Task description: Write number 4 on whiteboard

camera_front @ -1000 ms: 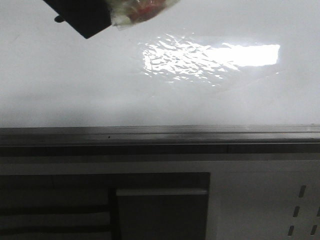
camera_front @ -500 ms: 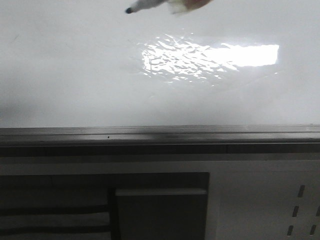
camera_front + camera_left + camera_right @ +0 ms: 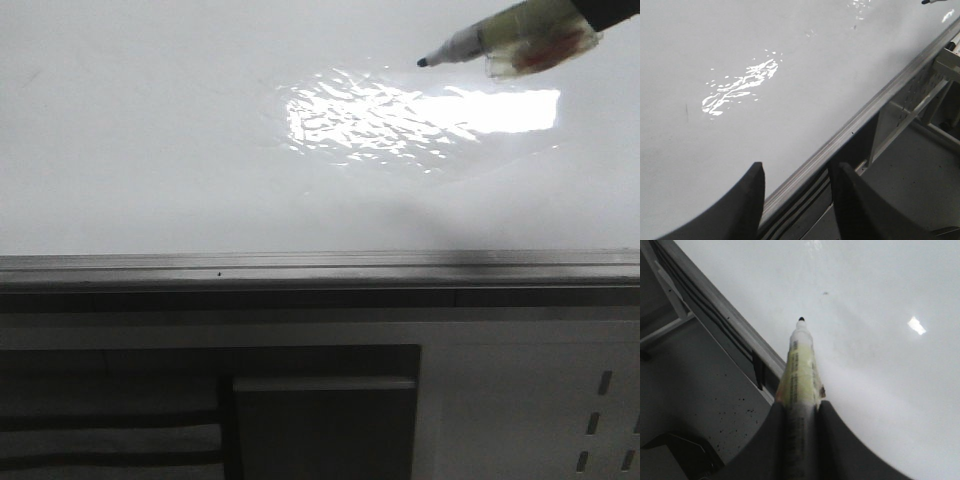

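Here the right gripper (image 3: 801,415) has its two dark fingers (image 3: 771,440) pressed against either side of one marker (image 3: 800,370), which they clamp with no gap showing; the marker's body is wrapped in yellowish tape and its black tip (image 3: 801,319) points away from the wrist, out over the whiteboard (image 3: 880,315). In the front view that same marker (image 3: 470,42) enters from the upper right corner, its taped part blurred (a reddish patch shows through the wrapping), and its tip (image 3: 422,63) sits just above the middle of the bright glare patch (image 3: 420,112) on the whiteboard (image 3: 150,150); whether the tip touches the surface or hangs just off it cannot be told. The left gripper (image 3: 797,202) is parted, its two black fingers (image 3: 740,210) wide of each other with nothing between them, straddling the whiteboard's grey metal rail (image 3: 860,117). One rail (image 3: 300,268) runs the full width along the near edge of the board in the front view. No drawn figure of the number 4 can be made out on the board in any view; only a tiny dark speck (image 3: 825,292) shows beyond the marker tip, and a faint short mark (image 3: 686,112) lies beside the glare in the left wrist view. Below the rail stands one white perforated panel (image 3: 600,420).
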### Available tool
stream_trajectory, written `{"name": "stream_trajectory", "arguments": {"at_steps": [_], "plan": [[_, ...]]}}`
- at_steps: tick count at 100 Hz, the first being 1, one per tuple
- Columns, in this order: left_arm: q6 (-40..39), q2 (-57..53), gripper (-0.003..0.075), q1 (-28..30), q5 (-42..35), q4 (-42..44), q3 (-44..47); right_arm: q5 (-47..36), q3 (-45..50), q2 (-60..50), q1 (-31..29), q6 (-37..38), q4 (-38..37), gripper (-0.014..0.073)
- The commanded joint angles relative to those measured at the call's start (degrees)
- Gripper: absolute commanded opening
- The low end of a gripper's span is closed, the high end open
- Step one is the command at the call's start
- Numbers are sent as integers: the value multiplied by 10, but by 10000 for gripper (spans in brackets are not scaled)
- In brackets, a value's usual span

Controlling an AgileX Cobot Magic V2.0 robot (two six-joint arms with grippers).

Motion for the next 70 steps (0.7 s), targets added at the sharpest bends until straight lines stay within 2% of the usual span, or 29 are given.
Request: {"name": "stream_trajectory", "arguments": {"at_steps": [1, 19, 41, 47, 59, 70], "plan": [[-5, -3, 303, 2, -45, -25, -11, -52, -18, -8, -4, 4, 13, -64], [-5, -2, 303, 2, -45, -26, -10, -4, -87, 40, -4, 73, 21, -64], [-5, -2, 303, 2, -45, -26, -10, 175, -240, 149, -4, 104, 26, -64], [-5, -1, 303, 2, -45, -26, -10, 151, -231, 161, -3, 103, 53, -64], [-5, -1, 303, 2, -45, -25, -10, 8, -150, 150, 14, 103, 74, -64], [-5, -1, 303, 2, -49, -25, -10, -36, -120, 157, 15, 104, 87, -64]]}}
